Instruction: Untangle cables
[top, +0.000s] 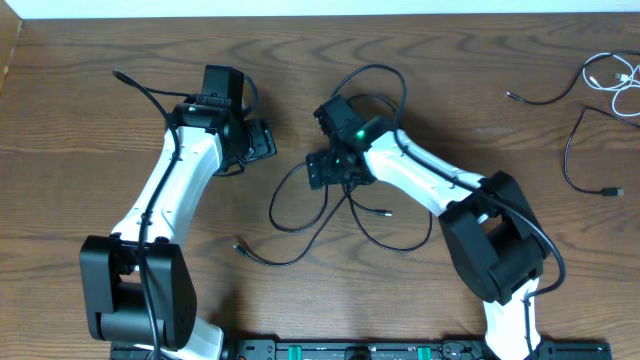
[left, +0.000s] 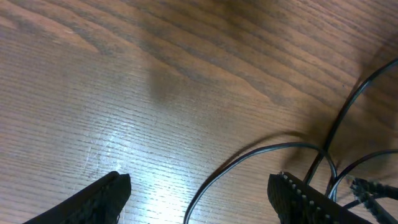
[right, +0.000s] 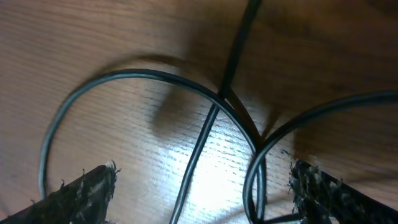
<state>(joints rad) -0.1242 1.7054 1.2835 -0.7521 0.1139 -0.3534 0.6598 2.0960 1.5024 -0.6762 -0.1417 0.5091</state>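
A tangle of thin black cables (top: 318, 215) lies in loops on the wooden table at the middle. My right gripper (top: 332, 170) is open right over the tangle. In the right wrist view its fingers (right: 205, 186) straddle several crossing black strands (right: 214, 115) on the wood. My left gripper (top: 258, 142) is open at the tangle's left edge. In the left wrist view one black strand (left: 249, 155) curves between its fingers (left: 199, 190), and more strands cross at the right (left: 339, 124). Neither gripper holds anything.
At the far right lie a separate black cable (top: 578, 150) with a plug end (top: 609, 191), another black cable (top: 548, 98), and a white cable (top: 620, 82). A thin black cord (top: 135, 85) runs near the left arm at the upper left.
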